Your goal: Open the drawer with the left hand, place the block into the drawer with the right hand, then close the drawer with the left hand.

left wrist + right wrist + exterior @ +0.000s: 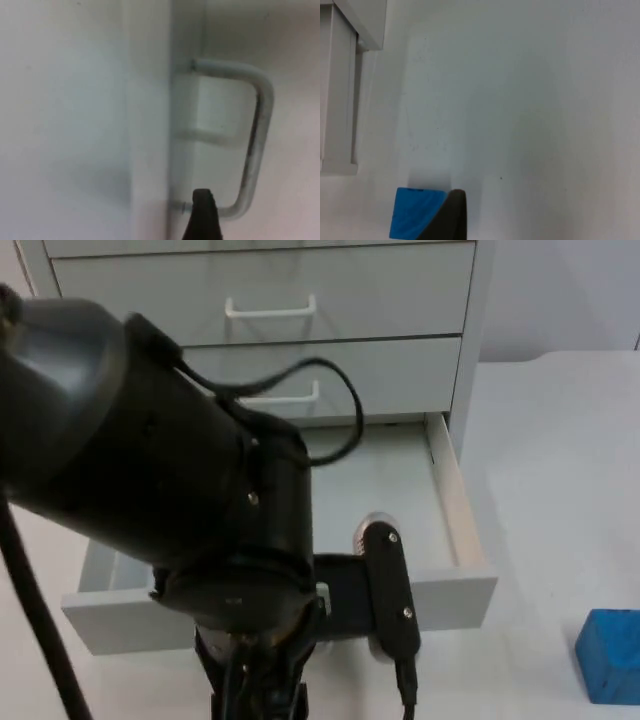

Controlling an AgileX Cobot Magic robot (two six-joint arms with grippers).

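White table, drawer open.

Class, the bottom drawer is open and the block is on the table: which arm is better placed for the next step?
Right: its gripper is beside the blue block; the left gripper is at the drawer handle.

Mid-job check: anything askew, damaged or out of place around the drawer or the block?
Nothing stands out. The bottom drawer is pulled open and sits square, the left gripper is at its handle, and the blue block lies on the table by the right gripper.
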